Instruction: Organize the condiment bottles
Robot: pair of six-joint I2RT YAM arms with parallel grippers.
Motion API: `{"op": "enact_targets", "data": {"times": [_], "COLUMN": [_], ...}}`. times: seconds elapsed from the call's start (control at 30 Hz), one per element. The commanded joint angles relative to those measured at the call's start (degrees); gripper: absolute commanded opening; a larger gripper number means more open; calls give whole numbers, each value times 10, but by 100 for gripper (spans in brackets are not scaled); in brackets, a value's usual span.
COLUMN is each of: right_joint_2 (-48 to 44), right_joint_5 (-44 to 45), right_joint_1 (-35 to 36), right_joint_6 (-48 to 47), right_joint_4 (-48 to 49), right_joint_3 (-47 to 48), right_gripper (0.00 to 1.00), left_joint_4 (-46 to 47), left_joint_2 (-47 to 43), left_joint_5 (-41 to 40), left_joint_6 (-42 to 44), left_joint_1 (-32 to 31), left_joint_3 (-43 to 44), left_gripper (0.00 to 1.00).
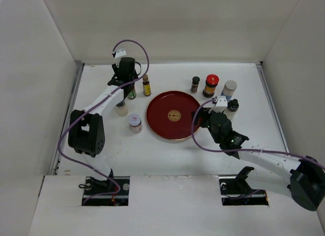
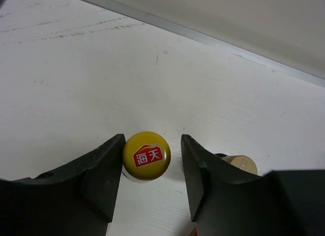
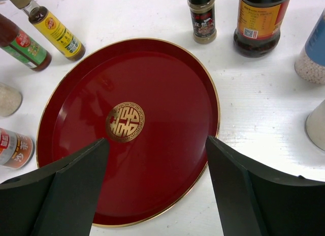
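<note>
My left gripper (image 1: pixel 130 83) is open at the back left, its fingers on either side of the yellow cap (image 2: pixel 146 156) of the green-labelled bottle (image 1: pixel 132 93). The cap touches the left finger; a gap remains on the right. The dark yellow-capped bottle (image 1: pixel 147 86) stands just right of it. The black-capped jar (image 1: pixel 195 84), red-lidded jar (image 1: pixel 211 86) and grey-lidded jar (image 1: pixel 229 89) stand in a row behind the tray. My right gripper (image 1: pixel 199 116) is open and empty above the tray's near right edge (image 3: pixel 156 144).
The round red tray (image 1: pixel 158 122) with a gold emblem lies mid-table. A pale jar (image 1: pixel 121 109) and a pink-lidded jar (image 1: pixel 134 123) stand left of it. A dark-capped white jar (image 1: pixel 232 108) stands beside my right wrist. White walls enclose the table.
</note>
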Motion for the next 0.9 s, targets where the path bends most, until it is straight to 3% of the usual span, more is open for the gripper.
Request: {"op": "enact_targets", "data": {"times": [0.0, 0.13, 0.23, 0.6, 0.87], "right_joint_2": [-2, 0, 0, -4, -45], "right_joint_5": [-4, -4, -4, -2, 14], "right_joint_1": [-3, -3, -3, -3, -27], "right_joint_6": [0, 0, 0, 2, 15], "right_joint_4": [17, 18, 18, 19, 35], "right_joint_3": [25, 26, 26, 24, -1], "right_gripper": [84, 84, 84, 87, 89], "left_joint_4": [24, 31, 40, 81, 88], "left_joint_2": [-1, -18, -40, -173, -217], "left_joint_5": [-14, -34, -39, -40, -28], "left_joint_6": [6, 8, 10, 40, 47], "left_joint_1": [2, -3, -5, -30, -112], "left_joint_3": [-6, -8, -3, 44, 34], "left_gripper": [40, 25, 21, 19, 19]}}
